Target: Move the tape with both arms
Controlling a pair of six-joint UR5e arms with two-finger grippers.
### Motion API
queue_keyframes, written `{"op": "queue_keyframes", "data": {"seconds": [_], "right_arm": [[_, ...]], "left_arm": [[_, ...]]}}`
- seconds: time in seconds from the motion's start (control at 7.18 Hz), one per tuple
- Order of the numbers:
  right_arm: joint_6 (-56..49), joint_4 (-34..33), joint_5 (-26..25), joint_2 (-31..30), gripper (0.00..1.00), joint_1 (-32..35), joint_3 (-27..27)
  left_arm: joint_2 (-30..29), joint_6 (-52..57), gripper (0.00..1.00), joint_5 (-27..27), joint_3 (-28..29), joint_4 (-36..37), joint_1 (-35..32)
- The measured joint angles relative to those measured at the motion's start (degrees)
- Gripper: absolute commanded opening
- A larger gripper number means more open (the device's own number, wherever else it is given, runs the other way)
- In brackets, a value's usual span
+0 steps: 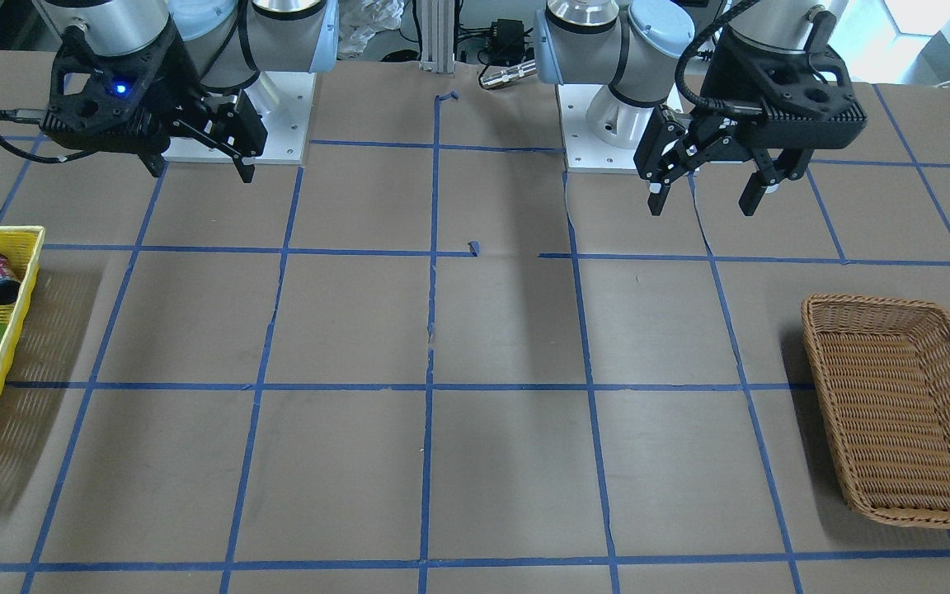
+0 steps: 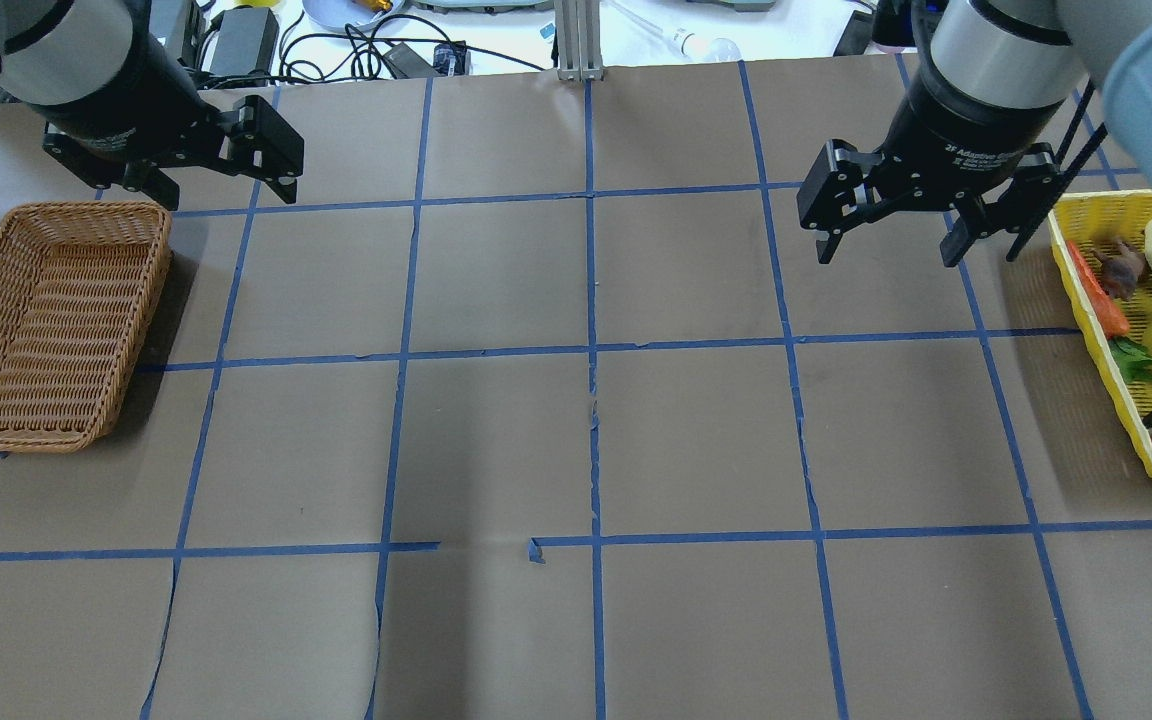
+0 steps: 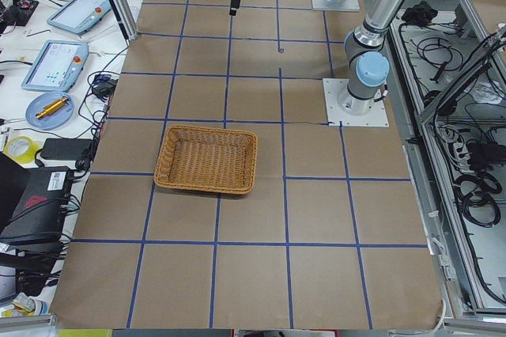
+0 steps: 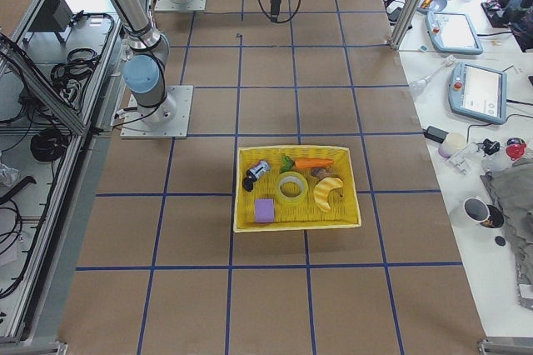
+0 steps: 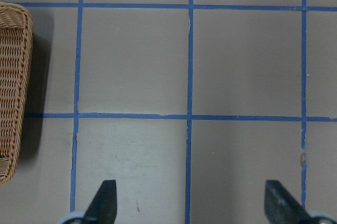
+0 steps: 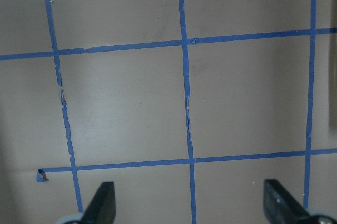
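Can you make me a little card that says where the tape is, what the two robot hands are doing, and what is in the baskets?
Tape: lying in the yellow basket, on the robot's right side
Also in that basket: carrot, small can, purple block
Wicker basket: empty, on the robot's left side
Left gripper: open, above the table, holding nothing
Right gripper: open, above the table, holding nothing
Tape picked up yet: no
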Motion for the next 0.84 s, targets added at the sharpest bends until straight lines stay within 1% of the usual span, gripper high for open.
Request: {"op": "queue_keyframes", "data": {"seconds": [0.84], "right_arm": [[-0.12,0.42,-0.52,0.01,1.0,-0.22,0.0]], "left_arm": [[0.0,-0.05,1.0,-0.04,-0.04,0.0,-0.07]]}}
